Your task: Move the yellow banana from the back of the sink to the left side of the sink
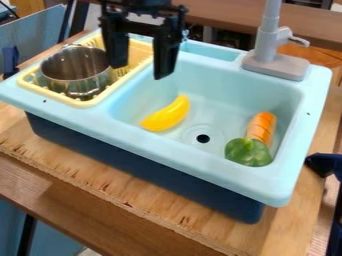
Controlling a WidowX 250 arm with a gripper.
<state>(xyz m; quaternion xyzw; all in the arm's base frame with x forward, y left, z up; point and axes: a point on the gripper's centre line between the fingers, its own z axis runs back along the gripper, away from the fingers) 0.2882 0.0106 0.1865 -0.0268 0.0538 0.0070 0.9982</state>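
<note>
The black gripper point(140, 69) hangs at the upper left over the divider between the drying rack and the sink basin, its two fingers spread apart with nothing between them. Below and to its right, a yellow banana point(167, 115) lies in the left part of the light blue sink point(220, 92). An orange carrot point(261, 128) rests at the basin's right side, its lower end against a green pepper point(248, 152) in the front right corner. Left of the gripper, a metal pot point(77, 70) stands in the yellow drying rack point(85, 103).
A grey faucet point(268, 47) rises from the sink's back right edge. The sink unit stands on a wooden table point(133, 200). Dark blue clamp-like parts point(324, 165) are at the right edge, near the sink's front right corner.
</note>
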